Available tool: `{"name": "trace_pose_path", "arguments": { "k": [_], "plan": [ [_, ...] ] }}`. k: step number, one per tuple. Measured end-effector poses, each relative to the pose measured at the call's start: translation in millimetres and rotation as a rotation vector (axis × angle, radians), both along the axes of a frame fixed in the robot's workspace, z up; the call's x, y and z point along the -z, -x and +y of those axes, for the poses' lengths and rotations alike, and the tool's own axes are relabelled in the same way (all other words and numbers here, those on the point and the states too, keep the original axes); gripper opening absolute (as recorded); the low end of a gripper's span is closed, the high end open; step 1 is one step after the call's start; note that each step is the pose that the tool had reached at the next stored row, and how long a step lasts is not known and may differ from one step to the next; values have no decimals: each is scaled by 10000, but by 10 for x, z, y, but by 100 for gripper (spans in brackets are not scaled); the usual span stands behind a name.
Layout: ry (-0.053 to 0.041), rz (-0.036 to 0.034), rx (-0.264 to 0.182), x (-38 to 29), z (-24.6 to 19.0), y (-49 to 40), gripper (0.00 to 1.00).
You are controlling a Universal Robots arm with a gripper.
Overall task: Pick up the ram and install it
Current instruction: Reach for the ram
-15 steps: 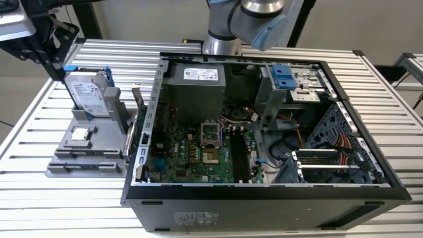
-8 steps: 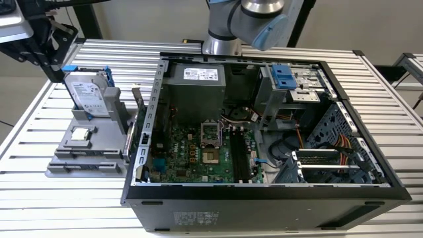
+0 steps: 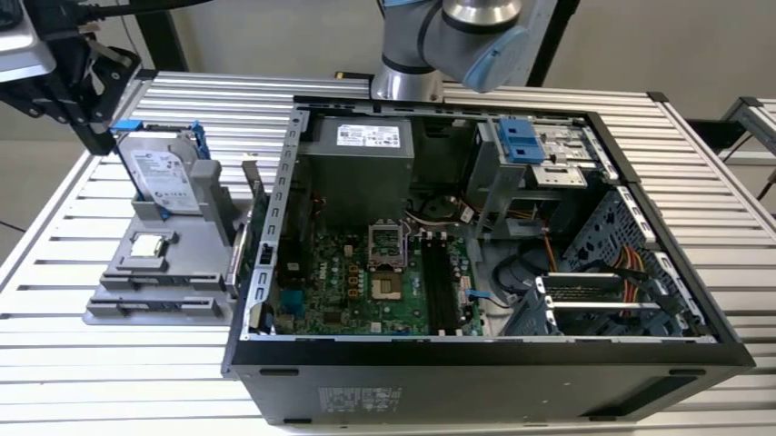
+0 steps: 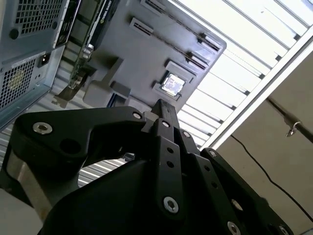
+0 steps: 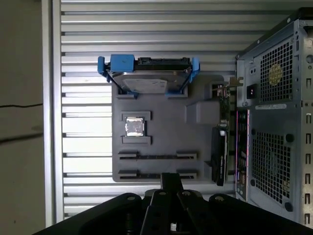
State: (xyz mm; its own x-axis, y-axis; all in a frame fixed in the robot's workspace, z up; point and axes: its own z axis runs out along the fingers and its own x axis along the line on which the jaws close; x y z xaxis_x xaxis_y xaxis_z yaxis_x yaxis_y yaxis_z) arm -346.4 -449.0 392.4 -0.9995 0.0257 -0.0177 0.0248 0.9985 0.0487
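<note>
My gripper (image 3: 94, 138) hangs high above the table at the exterior view's far left, behind the grey fixture tray (image 3: 134, 313). Its black fingers look shut with nothing between them in both wrist views (image 5: 171, 178) (image 4: 164, 106). Seen from above, the tray (image 5: 161, 142) has two long holders (image 5: 157, 156), each showing a thin dark line seen edge-on. I cannot tell whether either line is the ram, so it stays hidden to me. The open computer case (image 3: 291, 227) lies beside the tray. Its long black motherboard slots (image 3: 439, 282) run near the middle of the board.
The tray also carries a hard drive in a blue bracket (image 5: 146, 76), a square processor chip (image 5: 135, 126) and an upright expansion card (image 5: 220, 154) by the case wall. The slatted metal table (image 3: 122, 372) extends around them. The arm's base (image 3: 406, 54) stands behind the case.
</note>
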Motion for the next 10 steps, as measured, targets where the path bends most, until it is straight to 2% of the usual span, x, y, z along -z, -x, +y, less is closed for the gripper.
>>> {"name": "trace_pose_path", "arguments": {
  "k": [10],
  "plan": [
    [1, 1, 0, 0, -67, 7, 0]
  ]
}}
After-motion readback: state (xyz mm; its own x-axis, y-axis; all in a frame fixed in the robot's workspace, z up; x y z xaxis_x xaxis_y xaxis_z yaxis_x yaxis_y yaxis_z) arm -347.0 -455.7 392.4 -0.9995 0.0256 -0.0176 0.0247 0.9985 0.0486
